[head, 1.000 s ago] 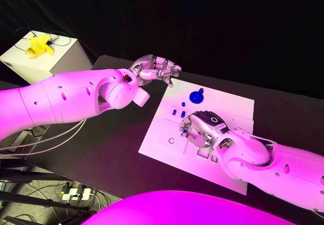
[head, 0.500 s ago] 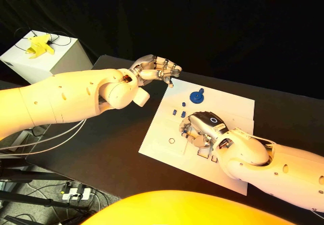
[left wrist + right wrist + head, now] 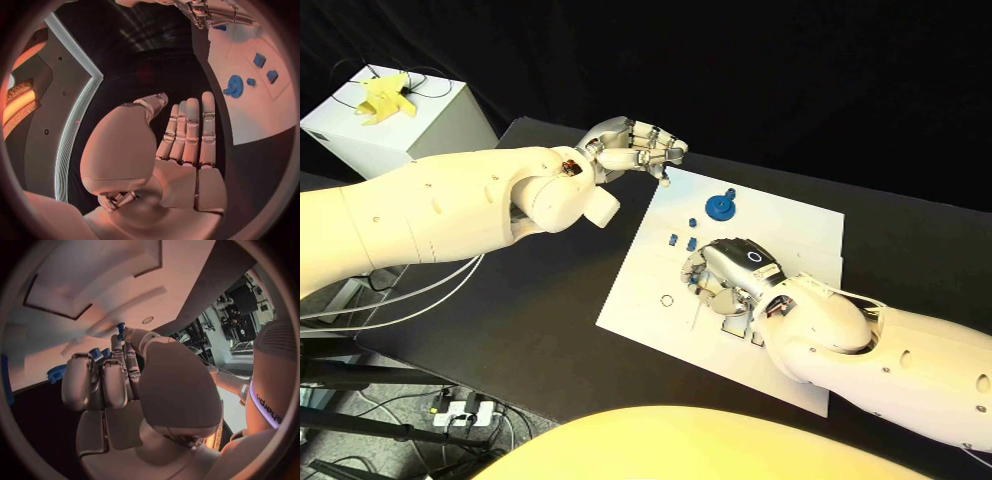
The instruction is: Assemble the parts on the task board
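A small part (image 3: 120,329) is pinched by the right hand (image 3: 733,272) over the board (image 3: 798,225); the gear (image 3: 720,207) and other parts await, and nothing is held by the left hand (image 3: 635,145).

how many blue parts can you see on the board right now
5: the blue gear near the task board's far edge, a small blue part right beside it, three small blue pieces before it. The right robot hand may hide more.

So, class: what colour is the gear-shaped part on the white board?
Blue: the gear-shaped part, clearest in the head view.
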{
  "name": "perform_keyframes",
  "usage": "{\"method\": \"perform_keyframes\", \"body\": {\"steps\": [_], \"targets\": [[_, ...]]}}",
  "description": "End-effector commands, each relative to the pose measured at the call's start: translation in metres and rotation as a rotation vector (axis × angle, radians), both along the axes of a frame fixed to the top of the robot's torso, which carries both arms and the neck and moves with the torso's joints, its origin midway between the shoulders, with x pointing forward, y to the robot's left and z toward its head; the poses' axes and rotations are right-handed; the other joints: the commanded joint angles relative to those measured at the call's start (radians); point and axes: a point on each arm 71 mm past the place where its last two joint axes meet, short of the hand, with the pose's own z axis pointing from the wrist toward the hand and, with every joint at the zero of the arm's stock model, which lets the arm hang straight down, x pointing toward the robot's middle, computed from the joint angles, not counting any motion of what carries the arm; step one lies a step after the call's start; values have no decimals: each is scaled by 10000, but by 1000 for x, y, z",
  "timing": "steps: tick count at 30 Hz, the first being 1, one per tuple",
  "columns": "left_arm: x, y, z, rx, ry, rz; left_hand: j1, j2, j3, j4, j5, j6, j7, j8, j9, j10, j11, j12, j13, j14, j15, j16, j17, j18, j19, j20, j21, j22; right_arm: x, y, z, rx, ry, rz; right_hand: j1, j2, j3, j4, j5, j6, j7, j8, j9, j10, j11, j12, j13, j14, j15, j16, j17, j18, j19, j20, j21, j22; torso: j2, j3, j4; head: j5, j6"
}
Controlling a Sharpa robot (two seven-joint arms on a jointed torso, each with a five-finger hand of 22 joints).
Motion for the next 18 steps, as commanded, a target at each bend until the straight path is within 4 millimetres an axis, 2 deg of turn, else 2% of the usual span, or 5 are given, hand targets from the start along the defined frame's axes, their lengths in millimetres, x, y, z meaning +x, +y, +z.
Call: {"method": "perform_keyframes", "body": {"steps": [1,7,18], "targets": [[-1,-2,1,-29,-44,-117,29,29,-34,3,-4,17,23,-50,-12,63,4,-28,-15,51,-4,-63,-15,132,48,-11,-38,-15,-2,0,-5,-192,227,232,-170,48,445,-446,50,-43,63,-25,17,552,-485,-53,36,402,9,-62,-22,-98,91,-39,-101,935,-9,0,-6,-2,1],[0,-1,1,-19,-43,-96,29,29,-34,3,-4,17,23,-50,-12,63,4,-28,-15,51,-4,-63,-15,132,48,-11,-38,-15,-4,-1,-6,-186,386,413,-511,-71,233,-465,265,-190,116,-110,27,394,-414,-260,-26,428,74,10,39,-89,57,22,-178,923,-8,2,-13,-4,1],[0,0,1,-7,-35,-77,29,29,-34,3,-4,17,23,-50,-12,63,4,-28,-15,51,-4,-63,-15,132,48,-11,-38,-15,-4,-5,-7,-219,448,352,-712,-203,75,-483,325,-447,183,-292,-24,101,-306,-543,-135,445,156,77,82,-67,9,93,-328,874,-4,16,-5,-27,1]]}}
